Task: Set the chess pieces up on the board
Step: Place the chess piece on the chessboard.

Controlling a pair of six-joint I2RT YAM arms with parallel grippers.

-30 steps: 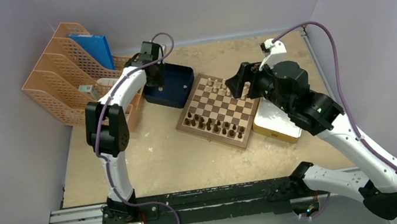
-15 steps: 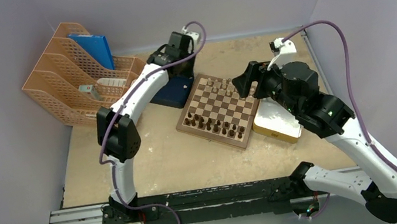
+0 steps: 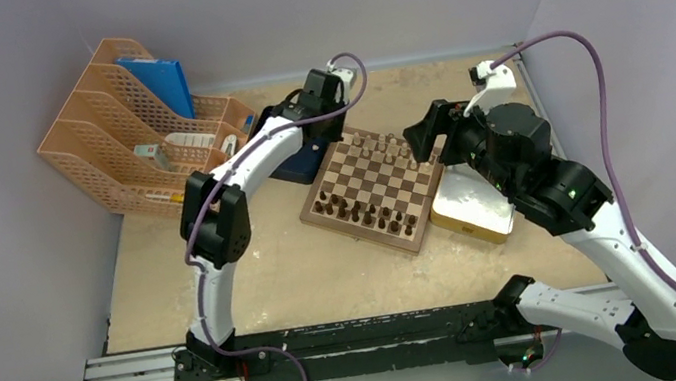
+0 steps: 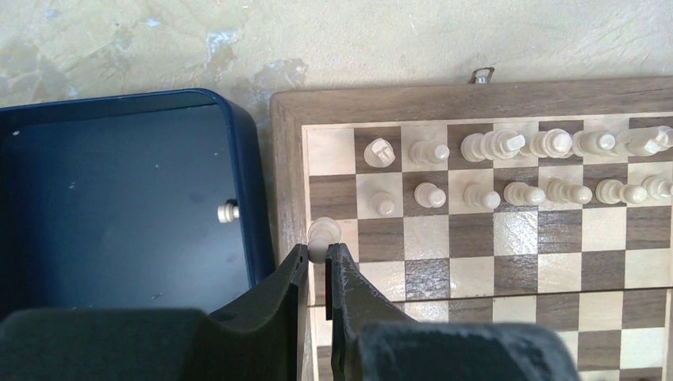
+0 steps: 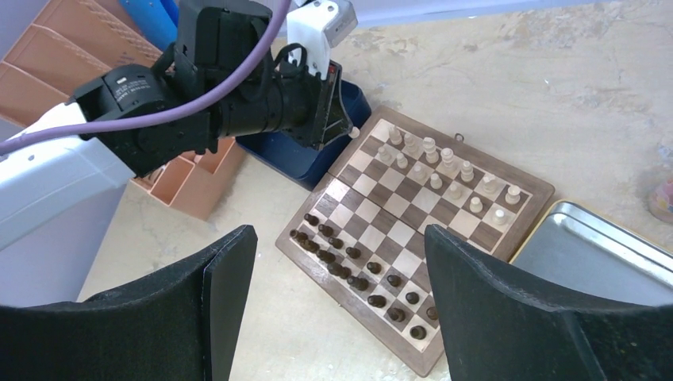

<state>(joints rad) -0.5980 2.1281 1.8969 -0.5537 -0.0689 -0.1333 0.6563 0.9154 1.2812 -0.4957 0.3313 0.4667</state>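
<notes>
The board (image 3: 374,187) lies mid-table; it also shows in the left wrist view (image 4: 476,103) and the right wrist view (image 5: 373,302). Several light beige chess pieces (image 4: 492,147) stand in two rows on its far side, dark brown pieces (image 5: 349,274) along its near side. My left gripper (image 4: 318,252) is shut on a light beige pawn (image 4: 323,232), held over the board's left edge beside the blue tray. One more light piece (image 4: 228,212) lies in the dark blue tray (image 4: 119,214). My right gripper (image 5: 337,238) is open and empty, high above the board.
An orange file rack (image 3: 128,131) with a blue folder stands at the back left. A yellow-rimmed metal tin (image 3: 473,206) lies right of the board; it also shows in the right wrist view (image 5: 595,254). The left arm (image 5: 198,95) reaches over the tray.
My left gripper has moved right from over the blue tray to the board's far left corner, carrying the pawn. My right gripper has barely moved.
</notes>
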